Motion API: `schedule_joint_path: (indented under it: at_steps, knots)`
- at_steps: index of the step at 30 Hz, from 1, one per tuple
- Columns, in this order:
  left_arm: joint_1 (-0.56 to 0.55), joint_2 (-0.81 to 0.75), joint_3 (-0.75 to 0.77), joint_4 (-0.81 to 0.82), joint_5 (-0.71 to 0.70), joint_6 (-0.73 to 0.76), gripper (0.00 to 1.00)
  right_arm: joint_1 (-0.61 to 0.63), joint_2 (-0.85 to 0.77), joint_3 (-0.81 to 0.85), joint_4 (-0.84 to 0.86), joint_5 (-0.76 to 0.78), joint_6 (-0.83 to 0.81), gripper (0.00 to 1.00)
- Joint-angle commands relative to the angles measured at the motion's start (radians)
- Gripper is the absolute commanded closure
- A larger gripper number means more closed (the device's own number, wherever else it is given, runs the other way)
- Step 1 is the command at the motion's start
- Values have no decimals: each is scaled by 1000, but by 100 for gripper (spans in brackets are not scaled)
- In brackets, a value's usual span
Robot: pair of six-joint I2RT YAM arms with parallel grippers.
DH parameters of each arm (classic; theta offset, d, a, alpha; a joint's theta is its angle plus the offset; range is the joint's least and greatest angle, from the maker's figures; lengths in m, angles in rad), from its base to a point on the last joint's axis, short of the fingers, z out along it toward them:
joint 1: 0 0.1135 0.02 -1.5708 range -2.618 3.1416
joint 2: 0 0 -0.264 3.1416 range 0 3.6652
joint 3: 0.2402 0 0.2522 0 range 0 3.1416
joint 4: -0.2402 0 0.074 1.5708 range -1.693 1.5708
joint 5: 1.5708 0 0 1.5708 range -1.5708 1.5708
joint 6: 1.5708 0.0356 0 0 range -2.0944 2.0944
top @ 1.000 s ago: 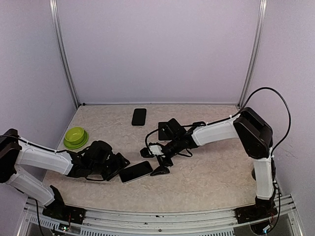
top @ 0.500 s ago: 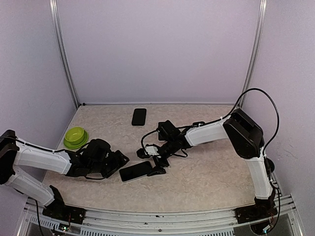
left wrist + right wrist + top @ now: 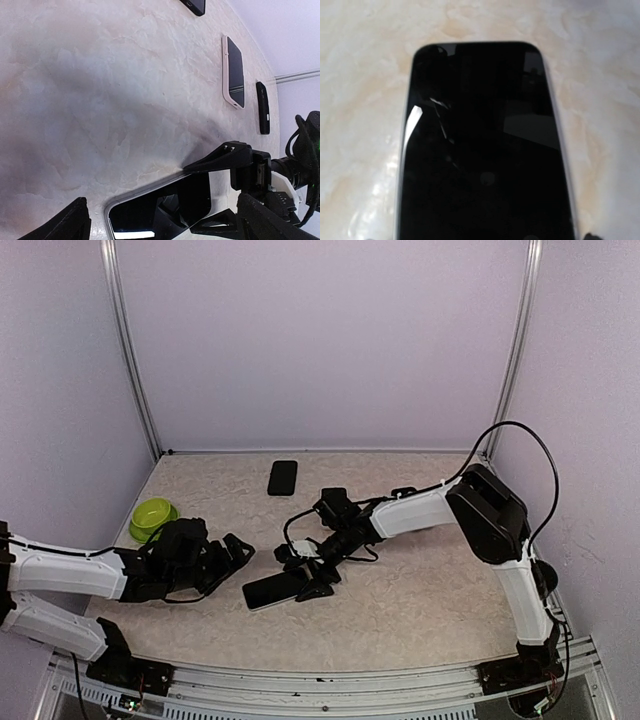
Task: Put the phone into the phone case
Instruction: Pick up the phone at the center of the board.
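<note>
The phone (image 3: pixel 272 591) lies screen-up on the tabletop (image 3: pixel 420 602). The right arm (image 3: pixel 415 512) stretches low across, right fingers (image 3: pixel 318 590) apart astride the phone's end (contact unclear). The left arm (image 3: pixel 70 575) lies low nearby, left fingers (image 3: pixel 238 547) spread wide.

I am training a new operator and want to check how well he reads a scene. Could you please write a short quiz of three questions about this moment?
1. True or false: the left gripper is shut on the phone.
2. Choose one: where is the green bowl? A) on the left side of the table, beyond the left arm; B) between the fingers of the right arm; C) on top of the phone.
3. Fill in: the gripper that stands over one end of the phone belongs to the ___ arm.

Key: 1 false, its jaws are open. 2 A. 3 right: it is the right gripper.
</note>
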Motion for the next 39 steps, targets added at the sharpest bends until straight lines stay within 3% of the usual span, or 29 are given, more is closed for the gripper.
schedule_joint_path:
  at_steps: [1, 11, 18, 30, 39]
  knots:
    - [4, -23, -17, 6, -31, 29, 1, 18, 43, 8, -53, -2, 19, 13]
    - [4, -38, -40, 11, -35, 23, 2, 19, 27, -13, -20, 7, 56, 27]
    - [1, -62, -67, 15, -44, 28, 3, 23, -25, -75, 93, 40, 119, 41]
    - [-2, -96, -138, 115, 11, 96, 6, 35, -227, -316, 410, 144, 197, 46]
    - [-3, -45, -162, 290, 119, 156, 6, 48, -346, -457, 580, 212, 225, 49]
